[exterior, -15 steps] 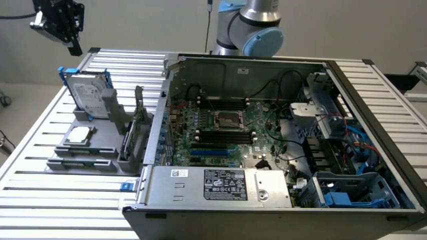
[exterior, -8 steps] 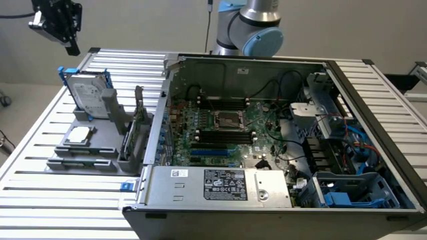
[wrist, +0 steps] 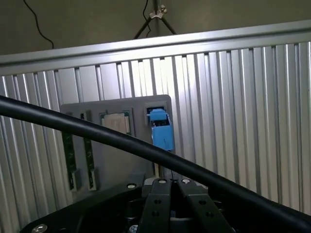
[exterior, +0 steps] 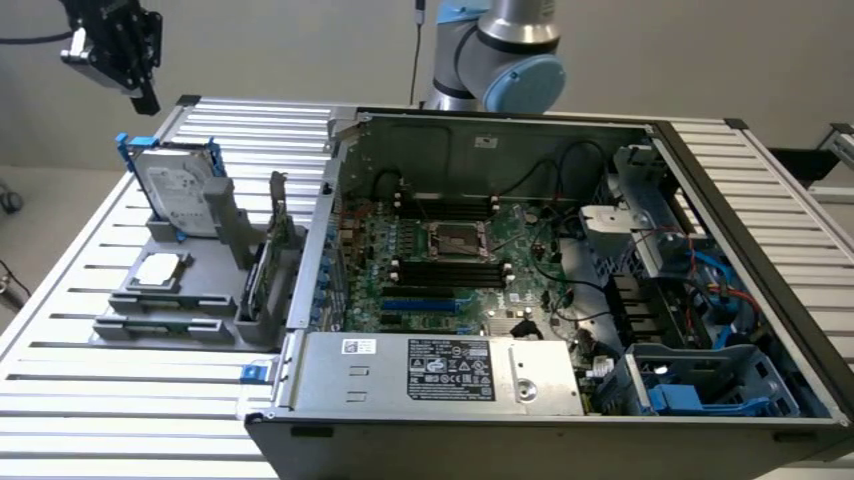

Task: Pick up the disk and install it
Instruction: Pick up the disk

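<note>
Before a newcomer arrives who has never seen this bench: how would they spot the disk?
Start at the open computer case; at the exterior view's left stands a grey holder. The disk stands upright at its far end, blue-framed, unlike the small square chip lying flat before it.

A robotics lab: slatted aluminium table, opened computer case at centre, robot arm top centre

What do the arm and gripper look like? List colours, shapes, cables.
The arm is a silver-grey tube with a light-blue joint cap. The gripper is black, with two flat fingers bearing screws; a thick black cable runs past it.
</note>
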You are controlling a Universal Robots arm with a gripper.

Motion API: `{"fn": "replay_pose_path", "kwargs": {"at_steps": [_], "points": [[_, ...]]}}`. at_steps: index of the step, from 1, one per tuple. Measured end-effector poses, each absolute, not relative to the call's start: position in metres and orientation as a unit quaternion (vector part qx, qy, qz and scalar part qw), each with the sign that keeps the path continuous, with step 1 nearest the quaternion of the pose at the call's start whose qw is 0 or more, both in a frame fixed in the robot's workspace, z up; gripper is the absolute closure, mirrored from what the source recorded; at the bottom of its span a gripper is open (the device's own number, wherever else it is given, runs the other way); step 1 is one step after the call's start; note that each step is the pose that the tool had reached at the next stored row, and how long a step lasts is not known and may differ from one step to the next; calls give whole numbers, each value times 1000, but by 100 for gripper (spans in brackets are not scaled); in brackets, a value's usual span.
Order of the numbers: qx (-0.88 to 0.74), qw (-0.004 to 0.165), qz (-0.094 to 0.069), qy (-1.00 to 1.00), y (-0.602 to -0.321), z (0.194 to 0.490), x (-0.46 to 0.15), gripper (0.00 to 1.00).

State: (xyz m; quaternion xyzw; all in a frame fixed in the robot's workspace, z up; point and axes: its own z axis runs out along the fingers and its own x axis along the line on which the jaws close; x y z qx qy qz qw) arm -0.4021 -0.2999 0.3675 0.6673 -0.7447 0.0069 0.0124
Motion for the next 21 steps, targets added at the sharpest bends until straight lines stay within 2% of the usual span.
{"fn": "replay_pose_path", "kwargs": {"at_steps": [5,11,18,19,20,21], "points": [[671,12,7,-742,-298,363,-414,89],[685,25,-5,-728,-298,363,-415,89],[702,26,-4,-712,-298,363,-415,88],[702,26,-4,-712,-298,363,-415,76],[702,26,-4,-712,-298,363,-415,76],[702,26,-4,-712,-298,363,-415,71]]}}
